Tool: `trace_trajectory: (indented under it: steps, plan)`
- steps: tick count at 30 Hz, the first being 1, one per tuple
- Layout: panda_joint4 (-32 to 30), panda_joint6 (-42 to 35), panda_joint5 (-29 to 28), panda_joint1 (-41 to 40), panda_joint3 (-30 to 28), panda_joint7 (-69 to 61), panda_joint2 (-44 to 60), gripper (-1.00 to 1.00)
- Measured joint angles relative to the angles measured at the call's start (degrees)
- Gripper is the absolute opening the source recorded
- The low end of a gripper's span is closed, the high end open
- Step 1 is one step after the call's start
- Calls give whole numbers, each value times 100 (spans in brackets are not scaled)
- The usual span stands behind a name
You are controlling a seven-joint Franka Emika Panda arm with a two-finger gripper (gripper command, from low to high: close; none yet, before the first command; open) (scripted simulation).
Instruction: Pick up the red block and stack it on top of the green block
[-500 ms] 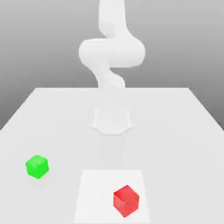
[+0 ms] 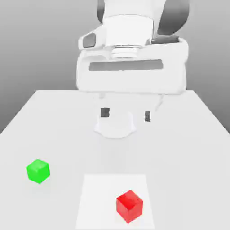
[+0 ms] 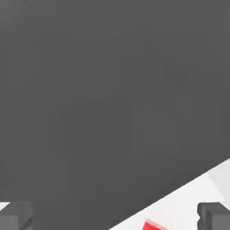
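On the exterior view's left, the green block (image 2: 37, 171) sat alone on the white bench (image 2: 197, 134), untouched. Centre, my claw (image 2: 126, 114) hung high above the bench, fingers (image 2: 104, 112) spread wide apart, gripping nothing. Right of centre and nearer the camera, the red block (image 2: 129, 206) rested on a paler square patch (image 2: 96, 197), well apart from the green one; the hand view caught just its edge (image 3: 153, 225). I judged this the approach step, no grasp yet. Next move called for lining up over red, descending, then closing on it.
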Motion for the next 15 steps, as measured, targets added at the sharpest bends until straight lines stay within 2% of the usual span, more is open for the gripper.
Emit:
trace_trajectory:
  steps: [8,13,14,15]
  plan:
    - [-433,727,-389,144,-33,1991,1684,0]
    - [-341,1523,-779,403,-361,2462,2725,0]
    - [-317,1646,-835,450,-420,2505,2878,-100]
    - [-317,1646,-835,450,-420,2505,2878,-100]
